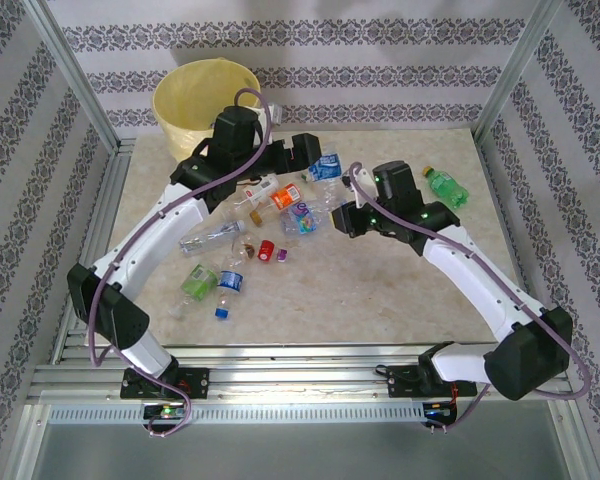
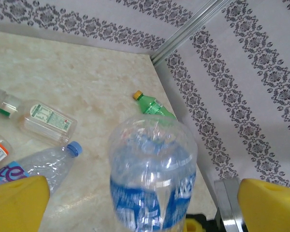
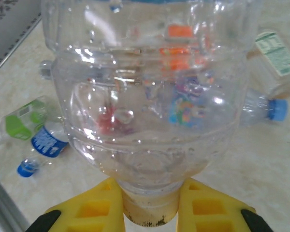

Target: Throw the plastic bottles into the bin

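Several plastic bottles lie scattered across the table's middle. My left gripper [image 1: 315, 158] [image 2: 145, 198] is open, its yellow fingers [image 2: 19, 203] spread wide. A clear blue-labelled bottle [image 2: 152, 174] [image 1: 326, 165] sits between them with a gap on each side, and it looks blurred. My right gripper [image 1: 348, 213] [image 3: 151, 203] is shut on the neck of a large clear bottle [image 3: 150, 96], whose body points away from the camera. The bin [image 1: 180, 95], a cream bucket with a yellow liner, stands at the back left, behind the left arm.
A green bottle [image 1: 446, 187] [image 2: 153, 106] lies alone at the right near the wall. Orange-labelled [image 1: 285, 197], purple-labelled [image 1: 302, 217], green-labelled [image 1: 198, 280] and blue-labelled [image 1: 230, 285] bottles lie between the arms. Metal frame posts and patterned walls enclose the table.
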Available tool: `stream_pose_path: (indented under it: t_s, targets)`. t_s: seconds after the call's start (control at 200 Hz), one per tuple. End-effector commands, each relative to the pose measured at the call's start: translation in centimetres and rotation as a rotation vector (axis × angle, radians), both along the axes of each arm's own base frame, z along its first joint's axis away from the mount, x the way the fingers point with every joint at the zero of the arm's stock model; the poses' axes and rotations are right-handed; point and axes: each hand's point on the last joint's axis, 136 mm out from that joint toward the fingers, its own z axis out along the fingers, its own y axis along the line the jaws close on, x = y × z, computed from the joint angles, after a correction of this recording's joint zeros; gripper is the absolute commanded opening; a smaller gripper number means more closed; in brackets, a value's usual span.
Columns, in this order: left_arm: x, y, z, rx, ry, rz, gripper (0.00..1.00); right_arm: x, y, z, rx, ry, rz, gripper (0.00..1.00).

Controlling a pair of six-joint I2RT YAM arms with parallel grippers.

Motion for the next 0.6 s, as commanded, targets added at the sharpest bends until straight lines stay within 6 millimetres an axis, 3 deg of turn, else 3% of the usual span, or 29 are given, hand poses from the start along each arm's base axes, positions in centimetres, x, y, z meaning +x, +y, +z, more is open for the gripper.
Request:
stream_pose_path:
  t_s: [0.0,0.3,0.595]
  targets:
    - [-0.1,-1.7,1.0,-0.094,0.005,-0.038,1.00,-1.1,1.4,1.7,0.054,-0.030,0.050,0.15]
    - [0.2,-1.4,-1.3,-0.052,0.073,-0.010,0.98,-2.8,3.6,3.2,0.105,-0.036,0.136,0.15]
    - [-0.1,-1.7,-2.3,-0.045,0.108,-0.032,0.66,-3.0,4.0,3.4,0.121,-0.032,0.151,0.15]
